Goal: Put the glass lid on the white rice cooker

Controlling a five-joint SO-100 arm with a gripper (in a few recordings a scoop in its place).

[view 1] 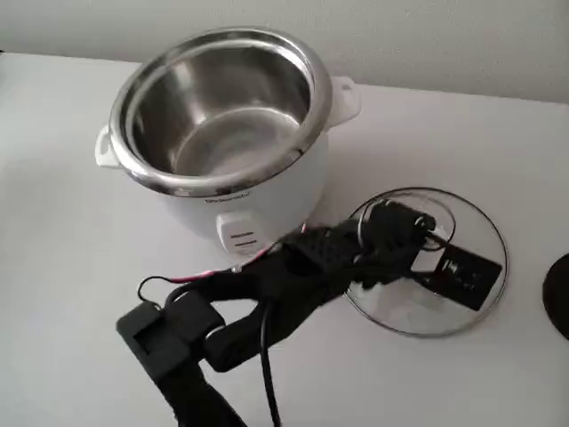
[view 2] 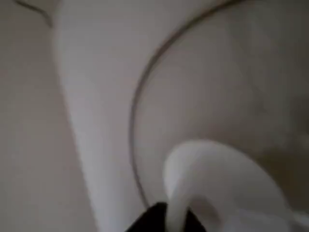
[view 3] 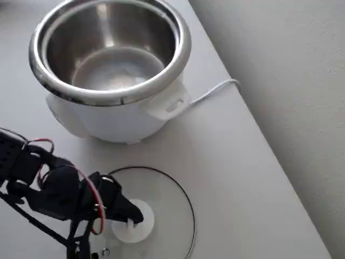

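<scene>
Low over the table, the pincer (view 3: 132, 216) reaches the glass lid's (view 3: 167, 199) knob.

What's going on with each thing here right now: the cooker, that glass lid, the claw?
white rice cooker: uncovered, steel pot empty, standing upright on the table.
glass lid: lying flat on the table beside the cooker, knob up, not lifted.
claw: down at the lid's white knob; it has closed on the knob.
power cord: trailing from the cooker towards the table's edge.
</scene>
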